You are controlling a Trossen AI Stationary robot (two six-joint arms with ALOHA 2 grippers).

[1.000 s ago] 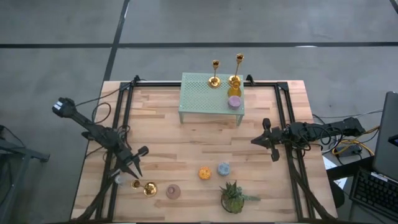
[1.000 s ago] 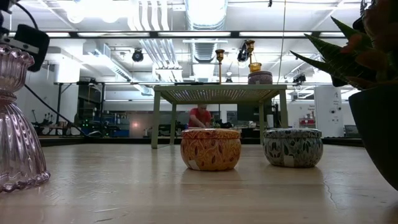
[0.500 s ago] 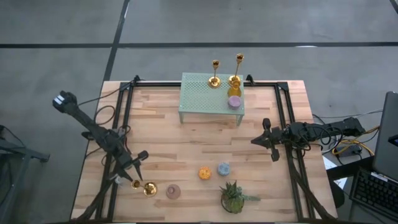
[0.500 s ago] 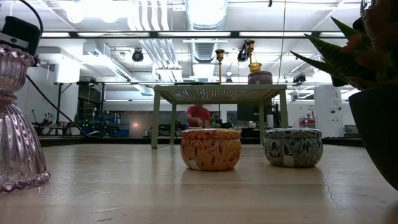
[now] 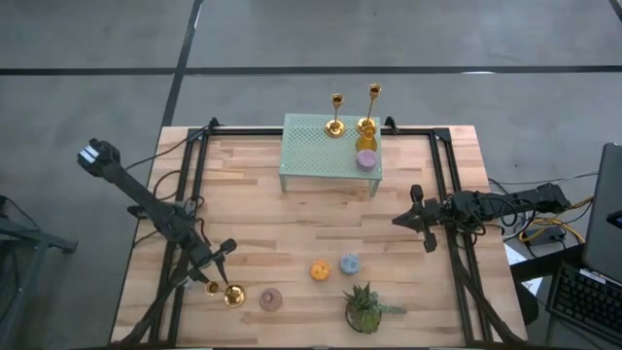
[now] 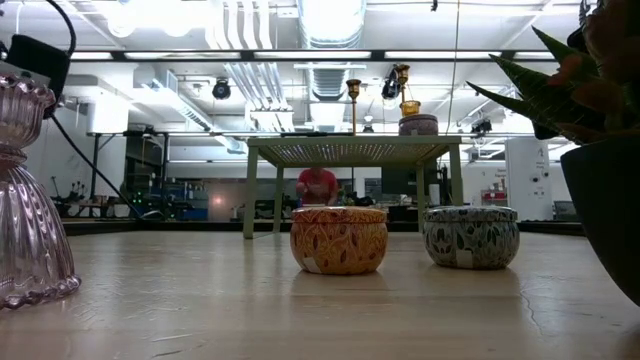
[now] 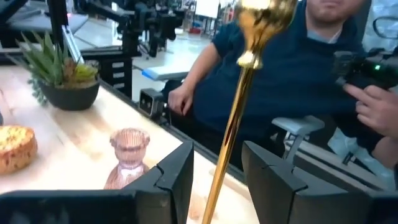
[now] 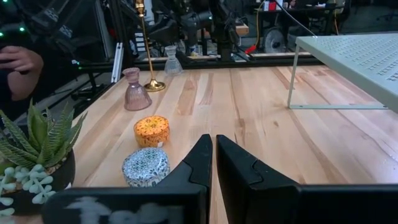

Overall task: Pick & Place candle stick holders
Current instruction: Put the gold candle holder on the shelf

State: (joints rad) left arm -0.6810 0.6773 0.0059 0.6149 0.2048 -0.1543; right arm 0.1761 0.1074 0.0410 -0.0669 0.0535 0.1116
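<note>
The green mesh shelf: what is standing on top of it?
On the green mesh shelf stand two gold candlestick holders, a purple tin and something yellow, mostly hidden.

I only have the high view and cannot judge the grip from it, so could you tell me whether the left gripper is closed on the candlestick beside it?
Observer: No. In the left wrist view the left gripper is open, with the candlestick stem between its fingers and a gap on each side.
Operator: Thank you. Is the candlestick upright?
Observer: Yes. The right wrist view shows it standing on its base, beside a pink glass holder.
Operator: And could you check the right gripper?
Observer: The right gripper is shut and holds nothing.
</note>
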